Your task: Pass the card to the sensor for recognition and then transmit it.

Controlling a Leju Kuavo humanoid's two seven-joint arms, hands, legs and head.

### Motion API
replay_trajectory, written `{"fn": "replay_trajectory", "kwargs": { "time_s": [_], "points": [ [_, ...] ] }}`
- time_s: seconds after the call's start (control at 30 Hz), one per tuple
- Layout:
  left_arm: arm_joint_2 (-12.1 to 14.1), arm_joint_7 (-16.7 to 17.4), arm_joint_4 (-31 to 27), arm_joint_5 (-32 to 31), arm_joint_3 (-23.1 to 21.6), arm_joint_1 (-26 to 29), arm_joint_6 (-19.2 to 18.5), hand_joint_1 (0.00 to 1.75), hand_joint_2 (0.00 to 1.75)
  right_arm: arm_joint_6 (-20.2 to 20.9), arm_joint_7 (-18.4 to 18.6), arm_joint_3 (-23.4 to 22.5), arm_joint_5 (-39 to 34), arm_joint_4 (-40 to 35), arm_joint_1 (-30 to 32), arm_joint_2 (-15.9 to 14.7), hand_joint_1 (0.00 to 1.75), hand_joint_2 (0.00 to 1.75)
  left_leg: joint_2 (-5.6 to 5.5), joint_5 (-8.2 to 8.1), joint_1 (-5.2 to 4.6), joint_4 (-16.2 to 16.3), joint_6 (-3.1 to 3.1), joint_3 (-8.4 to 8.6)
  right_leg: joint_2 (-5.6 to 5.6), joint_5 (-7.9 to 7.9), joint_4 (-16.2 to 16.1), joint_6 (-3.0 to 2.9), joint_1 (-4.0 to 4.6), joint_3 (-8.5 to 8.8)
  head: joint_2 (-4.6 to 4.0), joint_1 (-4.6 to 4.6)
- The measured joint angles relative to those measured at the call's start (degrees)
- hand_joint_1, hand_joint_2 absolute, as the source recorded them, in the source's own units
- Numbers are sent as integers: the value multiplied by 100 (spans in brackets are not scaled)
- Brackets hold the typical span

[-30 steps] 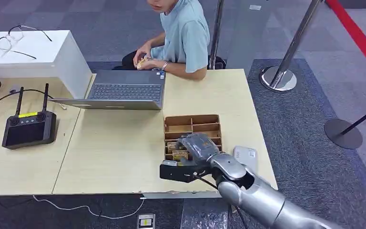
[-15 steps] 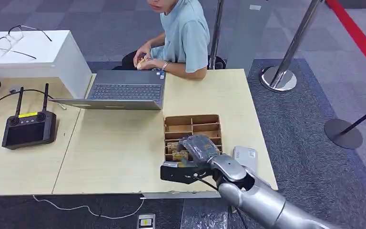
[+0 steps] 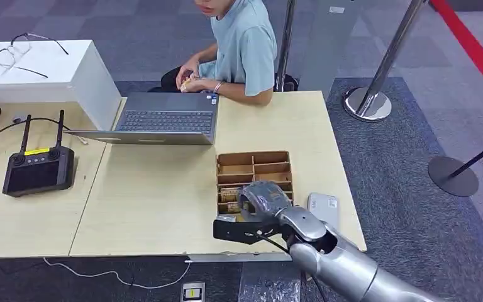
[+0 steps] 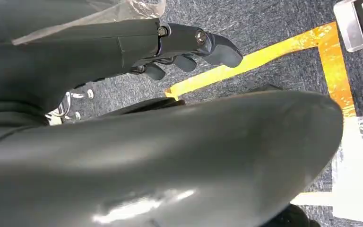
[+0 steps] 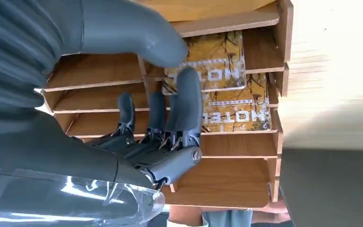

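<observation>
We see an exhibition or demo area: grey carpet tiles (image 3: 415, 189), queue stanchions (image 3: 377, 75), a red barrier belt (image 3: 471, 47), a laptop (image 3: 163, 119) on a table (image 3: 151, 195).

At twelve o'clock on your worktop (image 3: 157, 195) an open laptop (image 3: 163, 119) sits, with a person in a light blue shirt (image 3: 242, 44) seated just behind it. At nine o'clock you see a black controller with two antennas (image 3: 38, 167). At ten o'clock eyeglasses (image 3: 22, 50) rest on a white box (image 3: 69, 72). Stanchion posts (image 3: 383, 69) stand on the carpet at two o'clock.
</observation>
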Motion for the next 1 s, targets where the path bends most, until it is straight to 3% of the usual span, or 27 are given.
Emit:
{"fn": "replay_trajectory", "kwargs": {
  "time_s": [0.2,0.3,0.4,0.47,0.53,0.63,0.8,0.83,1.0],
  "points": [
    [0,-2,0,2,0,0,0,0,0,-5,2,-6,9,-4,7,-15,99,175,0,0,0,0,0,0,0,0,0,0,0,0,0,0],
    [0,-2,0,2,0,0,0,0,0,0,20,-11,11,-61,8,-31,84,175,0,0,0,0,0,0,0,0,0,0,0,0,0,0],
    [0,-4,0,2,0,1,0,0,0,-2,28,-15,31,-83,10,-42,84,175,0,0,0,0,0,0,0,0,0,0,0,0,0,-2],
    [0,-22,0,2,0,1,2,0,0,-7,33,-20,46,-83,10,-50,98,175,0,0,0,0,0,0,0,0,0,0,0,0,0,-2],
    [0,-42,0,2,0,0,9,0,0,-9,33,-33,70,-109,9,-59,98,175,0,0,0,0,0,0,0,0,0,0,0,0,0,-2],
    [0,-44,0,0,0,1,13,0,0,-9,33,-52,83,-146,2,-63,82,175,0,0,0,0,0,0,0,0,0,0,0,0,0,0],
    [0,-44,0,-4,0,2,20,0,0,7,37,-105,87,-245,-13,-90,99,175,0,0,0,0,0,-1,0,0,0,0,0,0,0,0],
    [0,-44,0,-7,0,2,17,0,0,9,37,-114,87,-260,-14,-92,115,175,0,0,0,0,0,0,0,0,0,0,0,0,0,0],
    [0,-61,0,-20,0,2,18,0,0,35,44,-142,87,-286,-17,-98,113,175,0,0,0,0,0,-1,0,0,0,0,0,0,0,0]
  ]
}}
